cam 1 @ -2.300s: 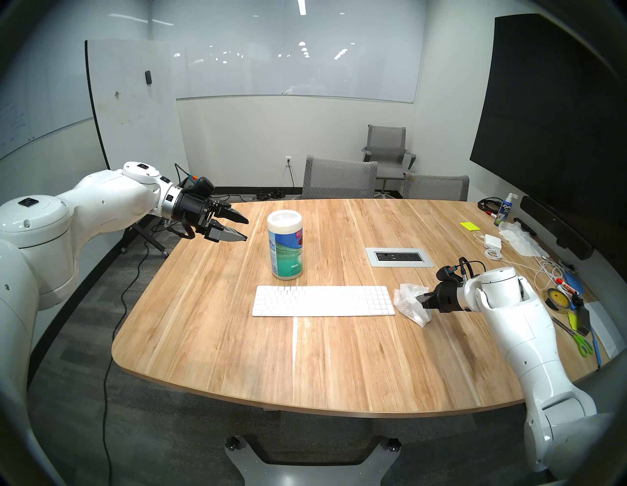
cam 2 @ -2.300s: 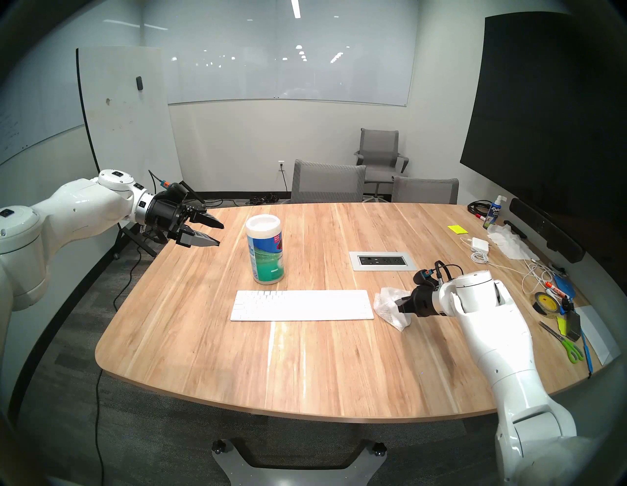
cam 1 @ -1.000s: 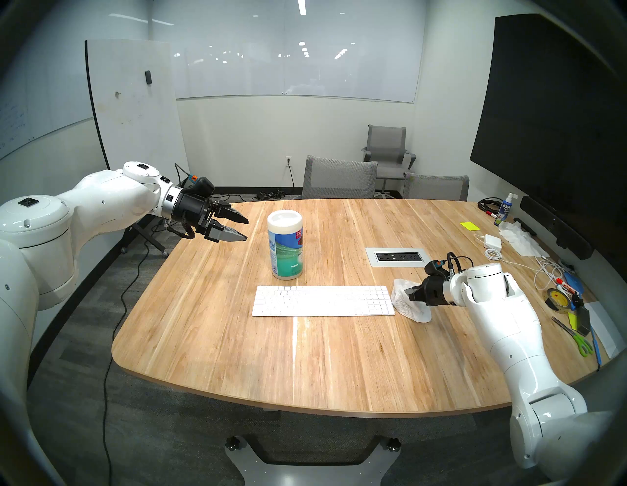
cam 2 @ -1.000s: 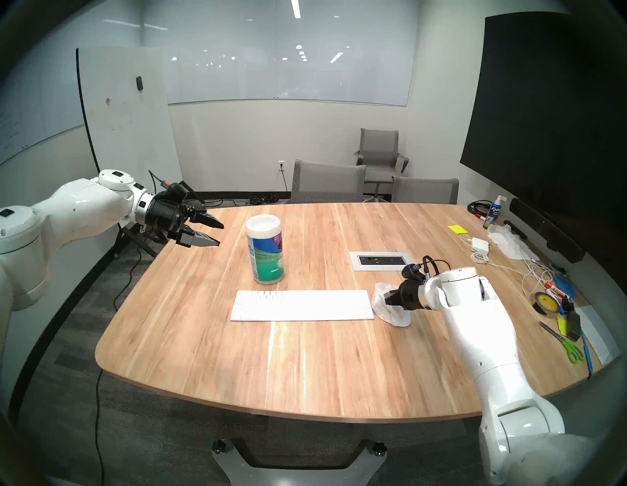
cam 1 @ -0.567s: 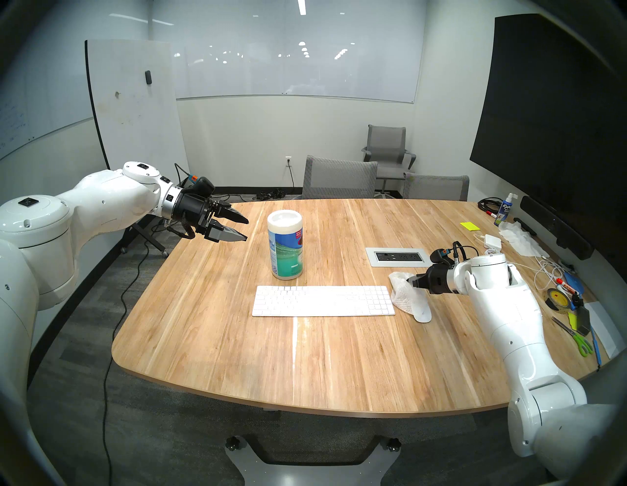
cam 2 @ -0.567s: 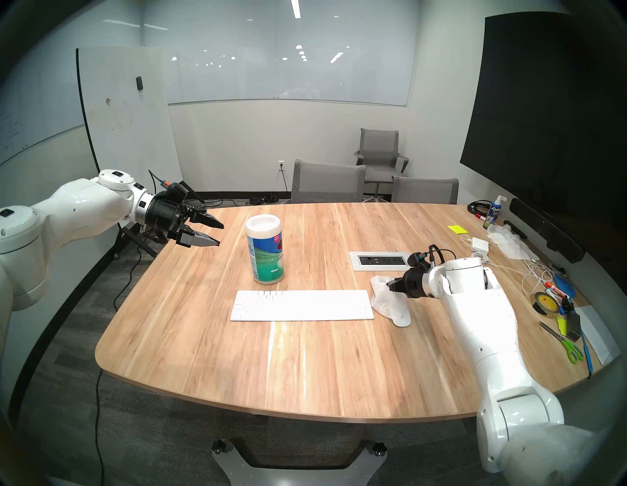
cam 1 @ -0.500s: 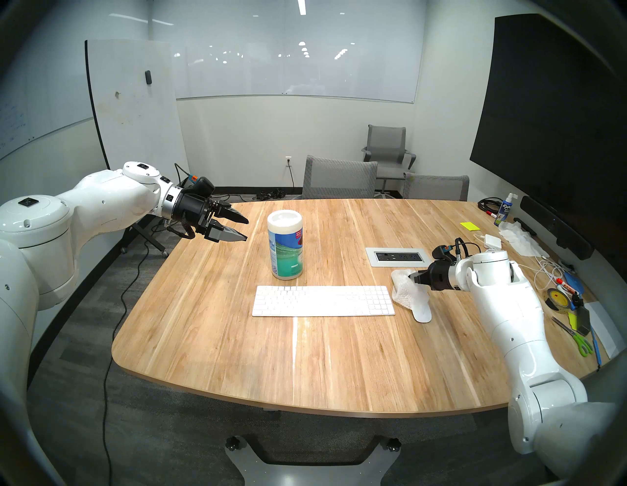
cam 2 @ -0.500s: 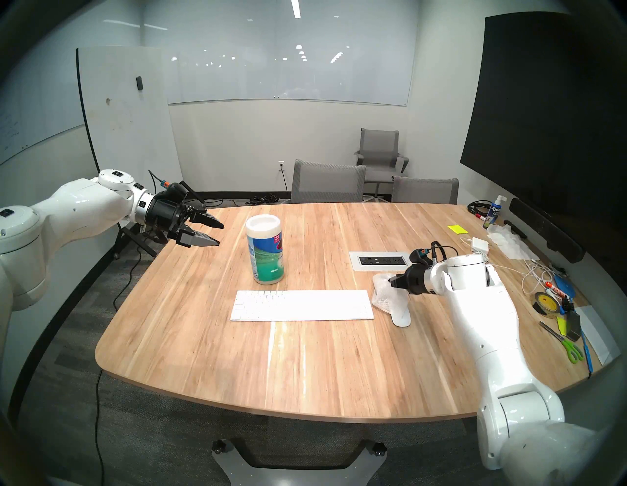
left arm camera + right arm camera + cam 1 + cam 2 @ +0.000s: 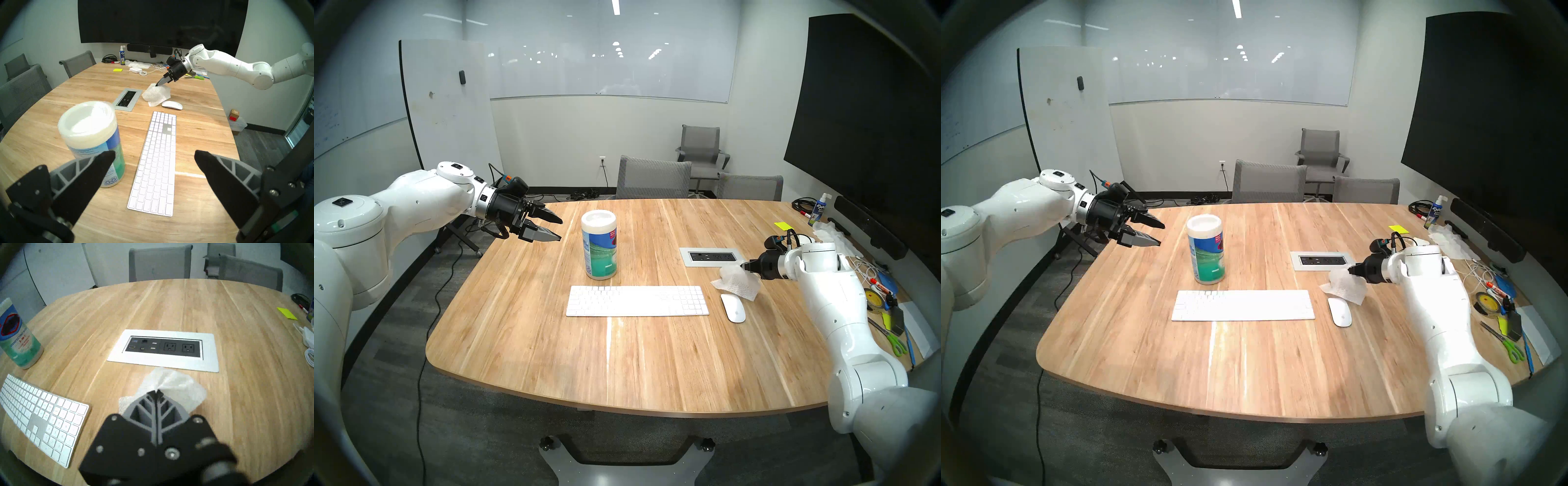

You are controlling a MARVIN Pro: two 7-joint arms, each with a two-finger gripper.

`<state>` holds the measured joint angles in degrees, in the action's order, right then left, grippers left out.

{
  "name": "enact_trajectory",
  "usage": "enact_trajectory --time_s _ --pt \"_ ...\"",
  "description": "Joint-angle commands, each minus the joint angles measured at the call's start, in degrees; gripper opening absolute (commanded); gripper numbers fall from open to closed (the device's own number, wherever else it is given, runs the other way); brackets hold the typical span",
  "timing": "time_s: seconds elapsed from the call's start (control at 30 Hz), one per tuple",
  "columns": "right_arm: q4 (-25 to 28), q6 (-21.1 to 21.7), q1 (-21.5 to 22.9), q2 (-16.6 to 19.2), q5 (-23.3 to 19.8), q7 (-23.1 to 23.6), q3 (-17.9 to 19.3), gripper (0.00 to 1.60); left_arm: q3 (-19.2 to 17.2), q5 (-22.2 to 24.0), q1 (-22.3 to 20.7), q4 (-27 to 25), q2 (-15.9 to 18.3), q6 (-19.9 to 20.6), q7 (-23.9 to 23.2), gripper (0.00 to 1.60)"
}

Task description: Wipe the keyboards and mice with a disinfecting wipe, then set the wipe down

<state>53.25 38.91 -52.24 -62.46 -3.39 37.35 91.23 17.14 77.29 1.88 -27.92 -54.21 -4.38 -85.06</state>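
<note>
Glossy white plastic mouse (image 9: 733, 307), textured cloth-like wipe (image 9: 738, 283), matt grained wooden table (image 9: 619, 356).

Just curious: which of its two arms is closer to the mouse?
Right. The right gripper, holding the wipe, hangs just beyond the mouse; the left gripper hovers far across the table.
</note>
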Motion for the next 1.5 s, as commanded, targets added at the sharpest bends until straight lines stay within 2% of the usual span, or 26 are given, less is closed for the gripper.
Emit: enact_trajectory --time_s 0.0,0.37,0.63,0.67,0.7,0.73,0.8,0.93,1.23,1.47 --pt "-2.6 -2.3 5.0 1.2 0.5 -1.4 0.8 0.00 -0.4 0.4 -1.3 0.1 0.0 0.1 0.1 1.60" --pt "-10.3 -7.2 8.3 1.5 2.2 -3.1 0.6 0.00 -0.4 0.4 -1.3 0.1 0.0 0.1 0.1 1.60" --pt "-13.4 -8.8 9.5 1.1 3.3 -3.2 0.3 0.00 -0.4 0.5 -1.4 0.1 0.0 0.1 0.1 1.60" --pt "-13.9 -9.0 9.8 1.0 3.5 -3.1 0.3 0.51 -0.4 0.5 -1.4 0.1 0.0 0.1 0.1 1.60" --pt "-14.2 -9.2 9.9 1.0 3.7 -3.0 0.3 0.69 -0.4 0.5 -1.4 0.1 0.0 0.1 0.1 1.60" --pt "-14.0 -9.2 9.9 1.0 3.7 -2.9 0.4 1.09 -0.4 0.4 -1.4 0.1 0.0 0.1 0.1 1.60" --pt "-13.7 -9.1 9.9 0.9 3.7 -2.7 0.5 1.60 -0.4 0.4 -1.4 0.1 0.0 0.1 0.1 1.60" --pt "-12.8 -10.0 9.7 1.2 3.7 -1.6 0.5 1.60 -0.4 0.4 -1.3 0.1 0.0 0.1 0.1 1.60" --pt "-6.3 -8.0 7.8 2.1 2.5 1.6 1.9 1.60 -0.4 0.4 -1.3 0.1 0.0 0.1 0.1 1.60" --pt "-2.3 -6.3 5.8 2.6 2.2 1.3 3.4 1.60 -0.3 0.5 -1.4 0.1 0.0 0.1 0.1 1.60"
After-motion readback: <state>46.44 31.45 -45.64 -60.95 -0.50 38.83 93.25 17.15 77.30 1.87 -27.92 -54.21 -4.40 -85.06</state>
